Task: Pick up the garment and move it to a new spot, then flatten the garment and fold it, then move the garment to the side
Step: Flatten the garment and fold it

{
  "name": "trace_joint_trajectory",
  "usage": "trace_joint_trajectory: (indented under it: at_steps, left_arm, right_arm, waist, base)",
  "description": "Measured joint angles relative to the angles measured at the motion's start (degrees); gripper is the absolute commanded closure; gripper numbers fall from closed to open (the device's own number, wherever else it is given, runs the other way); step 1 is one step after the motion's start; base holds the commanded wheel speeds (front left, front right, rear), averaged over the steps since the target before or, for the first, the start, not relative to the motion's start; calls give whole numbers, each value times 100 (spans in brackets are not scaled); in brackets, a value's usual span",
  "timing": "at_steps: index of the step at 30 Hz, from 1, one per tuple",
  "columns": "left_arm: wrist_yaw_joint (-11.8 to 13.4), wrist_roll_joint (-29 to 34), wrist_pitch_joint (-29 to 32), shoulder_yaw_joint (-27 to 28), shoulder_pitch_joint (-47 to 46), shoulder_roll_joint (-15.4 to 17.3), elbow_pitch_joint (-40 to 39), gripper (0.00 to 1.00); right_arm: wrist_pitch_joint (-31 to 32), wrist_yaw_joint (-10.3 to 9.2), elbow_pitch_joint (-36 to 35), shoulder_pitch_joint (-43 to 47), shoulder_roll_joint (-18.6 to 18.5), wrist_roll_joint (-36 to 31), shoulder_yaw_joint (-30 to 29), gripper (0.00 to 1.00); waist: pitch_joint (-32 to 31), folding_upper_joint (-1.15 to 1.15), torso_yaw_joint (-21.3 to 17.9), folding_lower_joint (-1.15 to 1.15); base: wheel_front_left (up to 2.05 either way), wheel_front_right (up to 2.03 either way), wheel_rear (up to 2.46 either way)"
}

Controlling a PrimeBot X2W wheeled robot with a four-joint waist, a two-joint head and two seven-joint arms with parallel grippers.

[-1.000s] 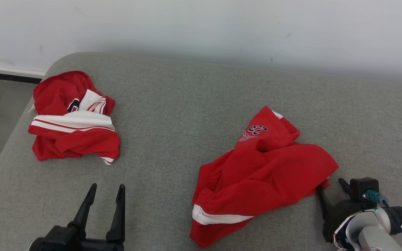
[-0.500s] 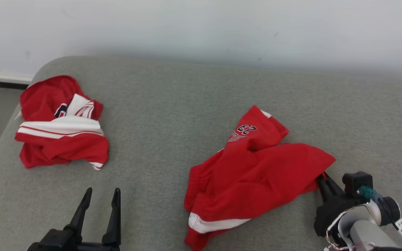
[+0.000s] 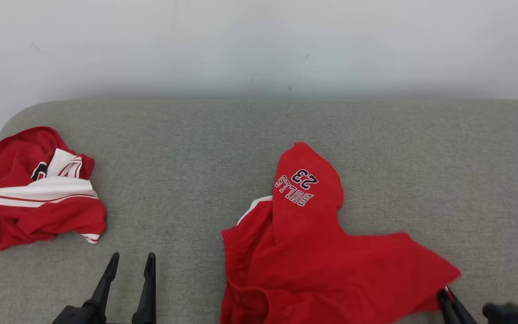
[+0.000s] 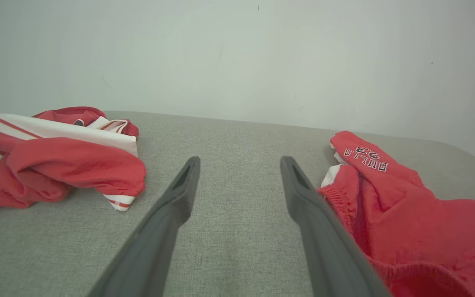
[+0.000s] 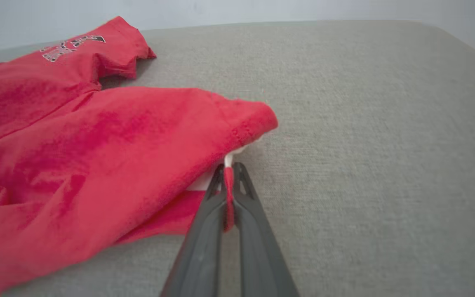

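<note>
The garment [image 3: 313, 261] is a pair of red shorts with "BULLS 23" printed on one leg, lying crumpled on the grey cushion at the lower middle and right. My right gripper [image 3: 445, 294] is at the shorts' right corner. In the right wrist view that gripper [image 5: 229, 167] is shut on a thin fold of the garment's [image 5: 97, 136] red and white hem. My left gripper [image 3: 132, 258] stands open over bare cushion, left of the shorts. In the left wrist view its fingers [image 4: 241, 161] hold nothing and the garment [image 4: 406, 214] lies just to their right.
A second red and white garment [image 3: 38, 202] lies bunched at the cushion's far left edge, also in the left wrist view [image 4: 56, 161]. The grey cushion [image 3: 196, 157] runs back to a pale wall. Bare cushion lies between the two garments and to the right.
My right gripper has shut on the garment's right corner. The shorts have shifted and spread, the printed leg now pointing away from me. The head camera has moved, shifting the whole picture.
</note>
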Motion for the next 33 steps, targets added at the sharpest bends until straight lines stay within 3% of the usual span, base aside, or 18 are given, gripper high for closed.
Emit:
trace_joint_trajectory:
  at_steps: [1, 2, 12, 19, 25, 33]
  left_arm:
    - [0, 0, 0, 4, 21, 0, 3, 0]
    - [1, 0, 0, 8, 27, 2, 14, 0]
    - [0, 8, 0, 32, 54, 10, 14, 0]
    - [0, 26, 0, -5, 91, 1, -1, 0]
    - [0, 33, 0, -66, 12, 1, -8, 0]
    - [0, 14, 0, -275, -185, -48, 41, 0]
  right_arm:
    - [115, 0, -110, 171, 26, -23, -82, 64]
    - [160, 0, -243, 338, 78, -64, -185, 0]
    - [501, 0, -1455, 918, 236, -372, -826, 0]
    - [880, 0, -1842, 354, -8, -457, -356, 0]
    - [1188, 0, -1379, -676, -73, -442, 176, 0]
    - [1173, 0, 115, -1953, -38, -339, 448, 0]
  waist:
    - [-7, 0, -26, 0]
    - [-14, 0, -49, 0]
    - [-160, 0, -89, 0]
    - [-187, 0, 16, 0]
    - [-142, 0, 207, 0]
    - [20, 0, 623, 0]
  base:
    - [0, 0, 0]
    - [0, 0, 0]
    - [0, 0, 0]
    - [0, 0, 0]
    - [0, 0, 0]
    - [0, 0, 0]
